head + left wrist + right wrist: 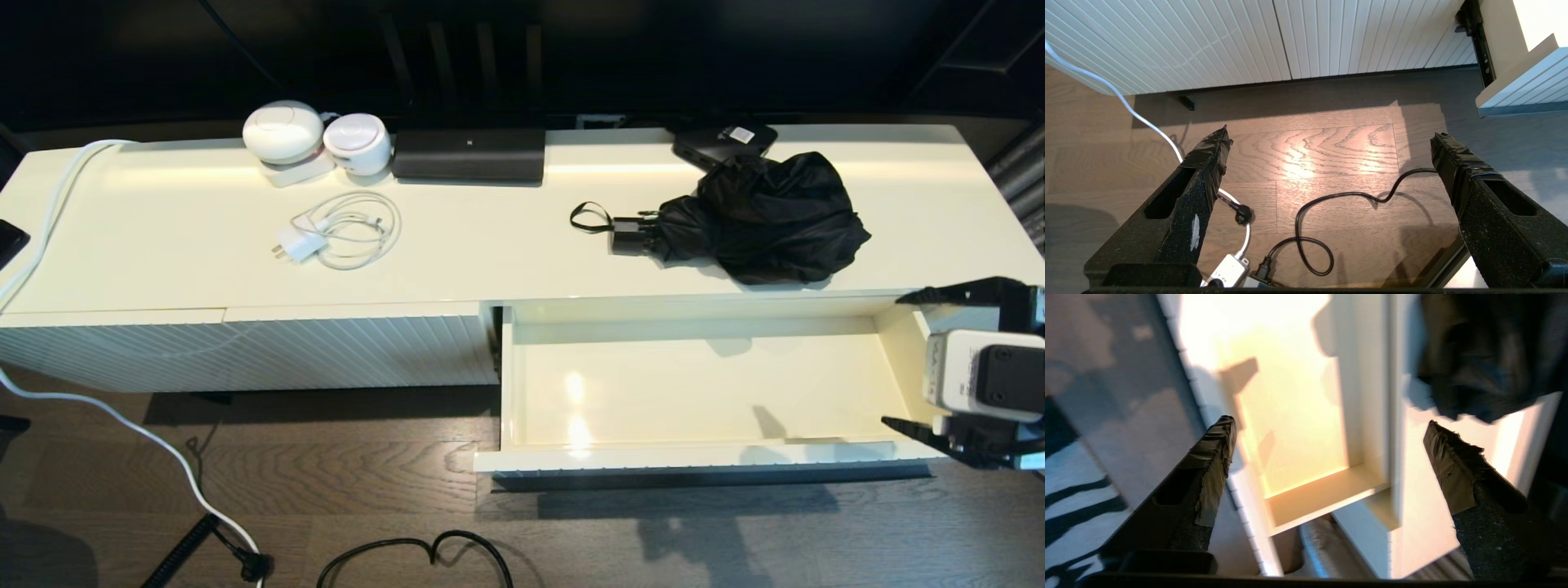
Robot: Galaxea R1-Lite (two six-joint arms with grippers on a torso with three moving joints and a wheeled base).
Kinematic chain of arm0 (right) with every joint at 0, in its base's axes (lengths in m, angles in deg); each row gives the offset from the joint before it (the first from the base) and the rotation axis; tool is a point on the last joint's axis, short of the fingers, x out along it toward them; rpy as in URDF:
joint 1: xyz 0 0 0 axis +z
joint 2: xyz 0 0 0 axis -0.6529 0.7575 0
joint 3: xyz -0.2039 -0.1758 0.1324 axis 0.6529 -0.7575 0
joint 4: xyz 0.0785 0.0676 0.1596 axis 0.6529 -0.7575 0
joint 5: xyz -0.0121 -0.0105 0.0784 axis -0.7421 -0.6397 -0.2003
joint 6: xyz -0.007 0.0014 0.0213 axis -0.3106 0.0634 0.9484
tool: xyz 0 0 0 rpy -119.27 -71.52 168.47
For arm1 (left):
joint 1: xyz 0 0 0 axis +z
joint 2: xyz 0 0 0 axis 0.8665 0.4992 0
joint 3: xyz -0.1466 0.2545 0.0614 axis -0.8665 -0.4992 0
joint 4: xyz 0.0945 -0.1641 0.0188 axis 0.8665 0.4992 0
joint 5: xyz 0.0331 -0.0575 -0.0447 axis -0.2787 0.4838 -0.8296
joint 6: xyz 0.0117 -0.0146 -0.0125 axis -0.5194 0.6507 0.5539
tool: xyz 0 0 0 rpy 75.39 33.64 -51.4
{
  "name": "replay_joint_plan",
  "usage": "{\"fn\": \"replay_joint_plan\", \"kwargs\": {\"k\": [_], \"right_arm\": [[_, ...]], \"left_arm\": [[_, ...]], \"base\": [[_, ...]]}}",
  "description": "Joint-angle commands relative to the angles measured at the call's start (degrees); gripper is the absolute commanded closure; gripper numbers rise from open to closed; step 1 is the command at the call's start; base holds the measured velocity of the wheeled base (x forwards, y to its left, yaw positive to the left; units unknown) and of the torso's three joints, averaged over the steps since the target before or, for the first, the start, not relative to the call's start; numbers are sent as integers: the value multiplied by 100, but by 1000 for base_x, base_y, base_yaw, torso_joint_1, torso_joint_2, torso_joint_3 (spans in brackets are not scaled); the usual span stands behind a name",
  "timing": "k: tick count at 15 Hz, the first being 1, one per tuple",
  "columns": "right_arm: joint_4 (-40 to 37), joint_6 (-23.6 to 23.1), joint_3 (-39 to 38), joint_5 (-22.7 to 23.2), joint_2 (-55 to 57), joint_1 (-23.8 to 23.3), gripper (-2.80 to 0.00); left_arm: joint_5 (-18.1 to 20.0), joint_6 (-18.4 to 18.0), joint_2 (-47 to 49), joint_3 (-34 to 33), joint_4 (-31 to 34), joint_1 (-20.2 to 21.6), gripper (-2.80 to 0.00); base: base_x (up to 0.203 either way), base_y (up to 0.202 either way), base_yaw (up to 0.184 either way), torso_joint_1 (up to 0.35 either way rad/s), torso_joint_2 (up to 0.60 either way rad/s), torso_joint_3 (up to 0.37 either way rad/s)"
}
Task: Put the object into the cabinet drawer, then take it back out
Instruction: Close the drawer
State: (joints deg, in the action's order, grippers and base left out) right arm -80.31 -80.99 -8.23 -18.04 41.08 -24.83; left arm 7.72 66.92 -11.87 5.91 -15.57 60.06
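Observation:
The object, a black folding umbrella (pixel 759 216) with bunched fabric, lies on the cabinet top behind the cabinet drawer (pixel 694 459); its handle and wrist loop point left. The drawer is pulled out and its glossy cream inside holds nothing. My right gripper (pixel 894 361) hovers at the drawer's right end, open and empty. In the right wrist view the right gripper (pixel 1329 421) spans the drawer's end wall (pixel 1327 490), with the umbrella (pixel 1478 355) ahead of one finger. My left gripper (pixel 1329 131) is open over the wooden floor, in front of the cabinet's closed left part.
On the cabinet top stand two white round devices (pixel 283 131), a long black device (pixel 469 153), a flat black box (pixel 722 140) and a coiled white charger cable (pixel 347 229). A white cable (pixel 122 425) and a black cord (pixel 416 551) lie on the floor.

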Motion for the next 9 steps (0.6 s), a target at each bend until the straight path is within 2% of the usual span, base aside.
{"fn": "replay_joint_plan", "kwargs": {"k": [1,2,6,9], "right_arm": [[8,122,-534,-1,-333,18,-202],[21,277,-770,-2,-401,78,0],[17,834,-1344,4,-434,378,0],[12,1573,-1724,20,-148,754,0]], "left_arm": [[0,-3,7,0,4,0,-280],[0,-3,7,0,4,0,-280],[0,-3,7,0,4,0,-280],[0,-3,7,0,4,0,-280]], "base": [[0,0,0,0,0,0],[0,0,0,0,0,0],[0,0,0,0,0,0],[0,0,0,0,0,0]]}}
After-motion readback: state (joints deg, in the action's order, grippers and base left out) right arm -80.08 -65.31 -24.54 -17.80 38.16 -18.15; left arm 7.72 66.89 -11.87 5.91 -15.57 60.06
